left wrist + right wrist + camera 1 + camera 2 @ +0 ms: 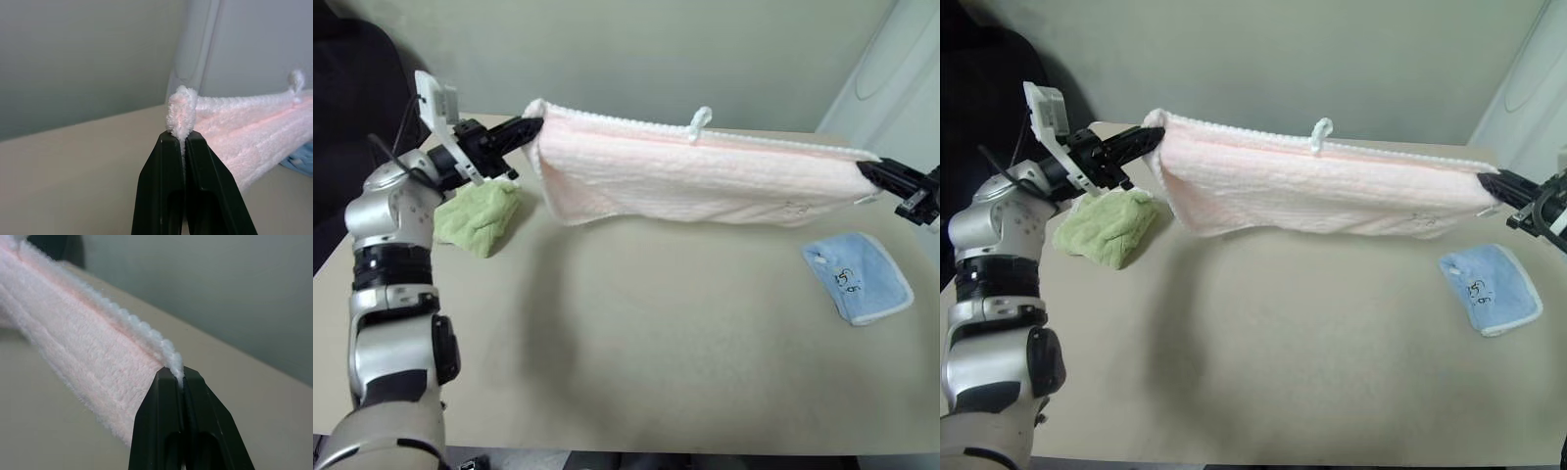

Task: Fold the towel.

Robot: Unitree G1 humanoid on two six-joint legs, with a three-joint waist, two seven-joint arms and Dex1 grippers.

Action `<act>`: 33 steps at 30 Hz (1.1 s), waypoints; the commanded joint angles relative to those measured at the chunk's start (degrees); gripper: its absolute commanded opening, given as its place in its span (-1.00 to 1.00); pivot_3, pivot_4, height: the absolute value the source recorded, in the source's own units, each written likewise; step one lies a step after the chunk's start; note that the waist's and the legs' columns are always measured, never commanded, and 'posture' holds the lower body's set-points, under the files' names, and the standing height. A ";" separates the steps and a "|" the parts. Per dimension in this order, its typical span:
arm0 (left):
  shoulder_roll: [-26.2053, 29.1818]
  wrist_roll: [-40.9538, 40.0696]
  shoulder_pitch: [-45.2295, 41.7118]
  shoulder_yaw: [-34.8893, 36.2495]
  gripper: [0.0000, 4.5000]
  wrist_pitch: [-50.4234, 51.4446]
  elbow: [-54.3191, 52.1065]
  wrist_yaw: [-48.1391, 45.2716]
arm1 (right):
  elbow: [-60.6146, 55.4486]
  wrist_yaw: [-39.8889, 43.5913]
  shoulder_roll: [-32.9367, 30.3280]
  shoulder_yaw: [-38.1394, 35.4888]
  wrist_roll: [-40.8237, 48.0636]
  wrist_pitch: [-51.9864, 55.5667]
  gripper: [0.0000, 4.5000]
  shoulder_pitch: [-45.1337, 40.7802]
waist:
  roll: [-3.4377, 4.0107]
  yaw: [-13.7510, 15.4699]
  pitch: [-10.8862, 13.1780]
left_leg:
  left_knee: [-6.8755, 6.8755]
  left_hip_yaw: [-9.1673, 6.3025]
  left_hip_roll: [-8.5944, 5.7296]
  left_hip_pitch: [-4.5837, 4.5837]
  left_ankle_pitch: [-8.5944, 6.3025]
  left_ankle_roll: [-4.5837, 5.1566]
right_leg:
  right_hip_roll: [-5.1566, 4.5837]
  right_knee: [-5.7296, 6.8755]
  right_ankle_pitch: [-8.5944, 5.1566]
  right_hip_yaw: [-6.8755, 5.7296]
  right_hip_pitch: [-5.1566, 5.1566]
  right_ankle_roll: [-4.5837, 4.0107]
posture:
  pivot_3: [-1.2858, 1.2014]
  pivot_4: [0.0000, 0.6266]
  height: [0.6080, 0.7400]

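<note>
The pale pink terry towel with white trim and a small loop tag (695,176) is hanging in the air above the beige counter (656,352), stretched almost taut between the two arms. The left tool (530,125) is pinching one upper corner, its two black fingers pressed together on a tuft of cloth, as the left wrist view is showing plainly. The right tool (864,168) is clamping the opposite upper corner in the same way, fingers closed on the white trim.

The cloth appears to be hanging doubled, though from here it is hard to be sure how many layers are hanging. Its lower edge is clearing the counter, touching nothing.

A crumpled light green cloth (481,217) is lying on the counter below the left tool, and a small light blue cloth (858,274) is lying below the right one, both apart from the towel.

Judging by this, the step in hand is the lift-and-spread before laying down a fold. The next move is calling for both tools lowering together, keeping tension even, and landing the towel on bare counter between the two small cloths.
</note>
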 commanded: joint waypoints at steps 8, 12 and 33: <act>8.68 -9.23 34.69 9.07 -1.00 11.66 -28.74 -5.85 | -18.95 5.86 2.79 -13.09 6.92 9.00 -0.98 33.23 | -0.03 0.05 0.00 | -0.01 -0.13 -0.03 -0.06 -0.69 -0.46 | 0.06 0.20 -0.98 0.05 -0.04 -0.42 | 0.03 -0.52 1.00; 9.42 -9.71 43.04 9.96 -1.00 12.46 -33.21 -5.91 | -21.86 6.75 3.93 -13.42 7.96 10.36 -0.98 39.08 | -0.01 -0.13 0.01 | 0.03 -0.06 -0.03 -0.02 -0.73 -0.49 | 0.08 0.23 -1.27 0.11 -0.04 -0.42 | 0.03 -0.52 1.00; 2.42 3.64 25.53 -1.23 -1.00 2.33 -13.83 4.54 | -12.55 -3.87 6.24 -0.50 -3.40 5.10 -0.98 26.11 | 0.02 -0.03 -0.15 | 0.03 -0.08 -0.02 0.14 -0.69 -0.16 | 0.06 0.49 -0.80 0.11 -0.03 -1.14 | 0.03 -0.52 1.00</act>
